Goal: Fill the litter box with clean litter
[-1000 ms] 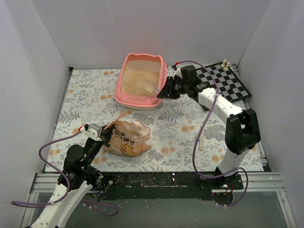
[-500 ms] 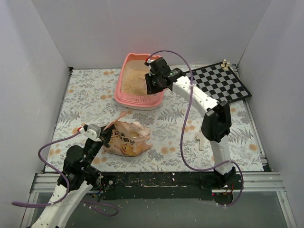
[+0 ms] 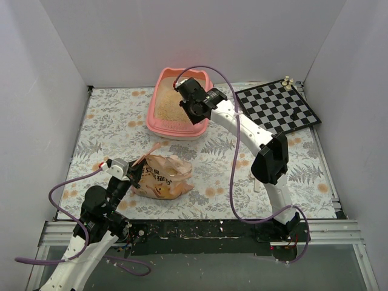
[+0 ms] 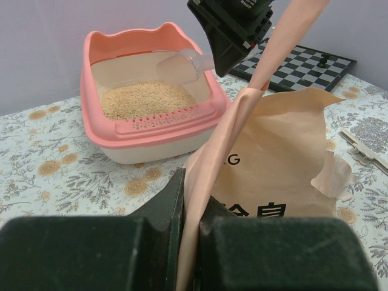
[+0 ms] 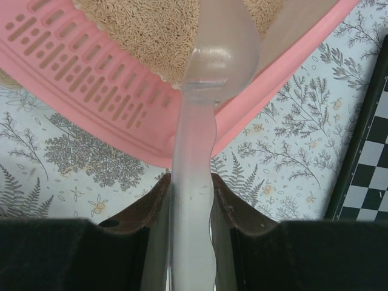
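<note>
Right gripper clamps clear plastic scoop by its handle, bowl over large pink plastic litter box at table's far centre. Tip slowly, inside rim, onto pale beige litter. Left gripper pinches orange-tan plastic bag by its strip.

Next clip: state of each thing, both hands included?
litter box: upright, partly filled.
clean litter: shallow layer inside.
scoop: held by its handle, bowl over the box.
bag: lying open, pink strip pinched.
left hand: shut on that strip.
right hand: shut on scoop.
chessboard: flat, pieces on it.
</note>
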Robot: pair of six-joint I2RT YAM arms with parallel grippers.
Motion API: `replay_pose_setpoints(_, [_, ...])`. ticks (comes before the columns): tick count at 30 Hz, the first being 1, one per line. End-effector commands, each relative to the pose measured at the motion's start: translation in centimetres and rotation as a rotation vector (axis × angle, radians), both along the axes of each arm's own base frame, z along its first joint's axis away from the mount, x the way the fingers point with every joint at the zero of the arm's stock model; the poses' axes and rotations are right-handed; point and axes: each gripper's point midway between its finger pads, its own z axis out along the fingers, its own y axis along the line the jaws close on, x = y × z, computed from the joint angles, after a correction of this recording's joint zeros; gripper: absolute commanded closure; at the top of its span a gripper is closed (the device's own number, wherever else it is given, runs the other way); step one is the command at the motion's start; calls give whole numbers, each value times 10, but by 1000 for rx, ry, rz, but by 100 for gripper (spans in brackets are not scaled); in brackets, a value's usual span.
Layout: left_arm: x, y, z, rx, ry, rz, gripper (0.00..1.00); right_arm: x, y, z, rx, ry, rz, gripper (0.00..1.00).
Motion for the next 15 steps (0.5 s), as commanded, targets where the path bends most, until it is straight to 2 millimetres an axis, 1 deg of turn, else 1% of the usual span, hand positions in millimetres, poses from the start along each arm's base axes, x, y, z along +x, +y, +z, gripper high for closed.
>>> replay_pose_setpoints(1, [-3, 9, 49, -98, -143, 38, 100, -8, -9, 55, 1, -124, 10, 99])
replay_pose_setpoints(3, [-3, 10, 48, -95, -143, 41, 100, -23, -10, 79, 45, -147, 37, 99])
replay_pose_setpoints(5, [-3, 10, 48, -95, -141, 39, 100, -44, -14, 91, 91, -125, 75, 99])
replay_pose_setpoints(8, [-1, 9, 46, -91, -136, 41, 100, -91, -24, 91, 140, -7, 168, 99])
replay_pose_setpoints(11, [-1, 8, 46, -89, -132, 36, 100, -130, -43, 86, 135, 47, 214, 99])
replay_pose_setpoints(14, [-1, 8, 46, -91, -133, 33, 100, -166, -65, 94, 172, 74, 246, 99])
replay_pose_setpoints(15, [-1, 8, 46, -91, -133, 35, 100, -176, -71, 99, 189, 79, 257, 99])
